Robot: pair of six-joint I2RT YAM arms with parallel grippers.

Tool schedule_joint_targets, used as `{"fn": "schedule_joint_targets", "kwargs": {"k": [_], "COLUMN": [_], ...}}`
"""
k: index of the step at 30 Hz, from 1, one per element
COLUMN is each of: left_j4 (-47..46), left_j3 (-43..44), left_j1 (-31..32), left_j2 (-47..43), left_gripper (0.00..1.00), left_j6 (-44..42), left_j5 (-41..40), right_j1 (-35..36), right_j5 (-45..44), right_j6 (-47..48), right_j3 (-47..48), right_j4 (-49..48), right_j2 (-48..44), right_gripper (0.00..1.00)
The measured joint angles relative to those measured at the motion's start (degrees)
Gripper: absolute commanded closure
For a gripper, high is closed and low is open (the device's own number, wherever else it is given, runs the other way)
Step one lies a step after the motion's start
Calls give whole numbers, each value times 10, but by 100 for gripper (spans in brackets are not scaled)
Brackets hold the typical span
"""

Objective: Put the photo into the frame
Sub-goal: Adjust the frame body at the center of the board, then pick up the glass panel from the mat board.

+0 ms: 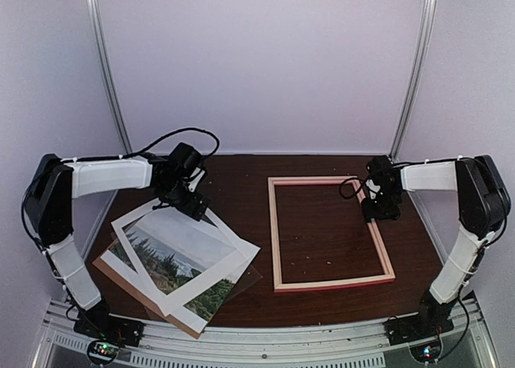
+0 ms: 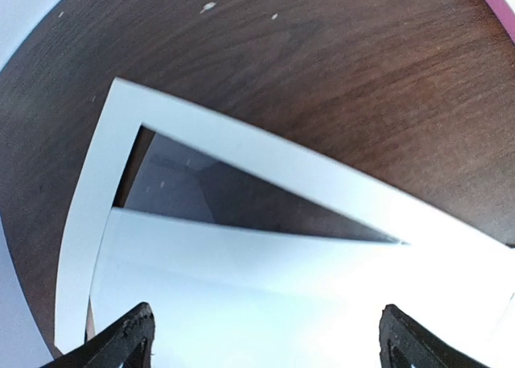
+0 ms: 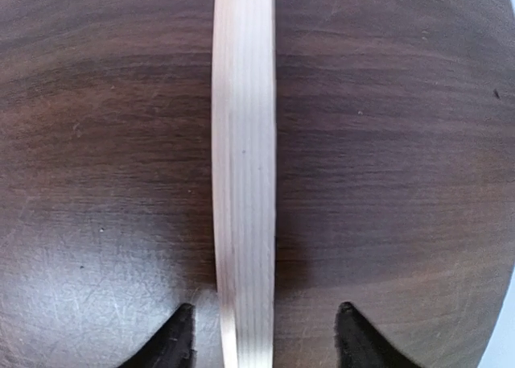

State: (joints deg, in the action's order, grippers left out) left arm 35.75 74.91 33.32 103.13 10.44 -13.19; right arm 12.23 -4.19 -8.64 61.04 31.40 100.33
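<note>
**Left arm.** The left gripper (image 1: 190,202) is released, fingers spread wide and holding nothing. It hangs over the far corner of a stack of sheets at the table's (image 1: 241,171) 9 o'clock side. Only the left wrist view shows the gap. There the gripper (image 2: 265,340) has both tips clear above the pale, washed-out photo. A corner of the white mat (image 2: 241,146) lies beyond it at 11 o'clock.

**Right arm.** The right gripper (image 1: 379,212) is also released and hangs over the frame's right rail. The right wrist view shows the gripper (image 3: 265,336) astride that rail, with dark table visible between each finger and the wood. This view alone shows the rail's upper face as pale wood grain.

**Photo.** Only the top view shows the photo (image 1: 170,260) clearly. It lies flat in the stack under the mat (image 1: 232,249), seen through the mat's opening and again past its near edge. The stack sits askew. The photo's long axis seems to run from about 10 to 4 o'clock, but the mat hides its edges. A brown board (image 1: 121,276) juts out beneath at 8 o'clock.

**Frame.** The frame (image 1: 273,231) lies flat at the table's 3 o'clock side, well apart from the photo. Its long axis runs roughly 12 to 6 o'clock. Its rails enclose only dark tabletop.
</note>
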Motion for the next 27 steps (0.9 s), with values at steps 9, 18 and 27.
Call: {"fn": "schedule_joint_targets", "kwargs": {"k": [9,18,27], "left_j4": [5,55,92], "left_j3": [-198,-305,-382], "left_j1": [-15,-83,-162], "left_j2": [-211,-355,-446], "left_gripper": [2,2,2], "left_j6": [113,204,266], "left_j5": [-9,43,122], "right_j1": [75,281,399], "right_j5": [34,161,263], "right_j6": [4,-19,-50], "right_j3": [2,128,276], "right_j4": [-12,-51,-64], "right_j2": [-76,15,187], "right_gripper": [21,20,30]}}
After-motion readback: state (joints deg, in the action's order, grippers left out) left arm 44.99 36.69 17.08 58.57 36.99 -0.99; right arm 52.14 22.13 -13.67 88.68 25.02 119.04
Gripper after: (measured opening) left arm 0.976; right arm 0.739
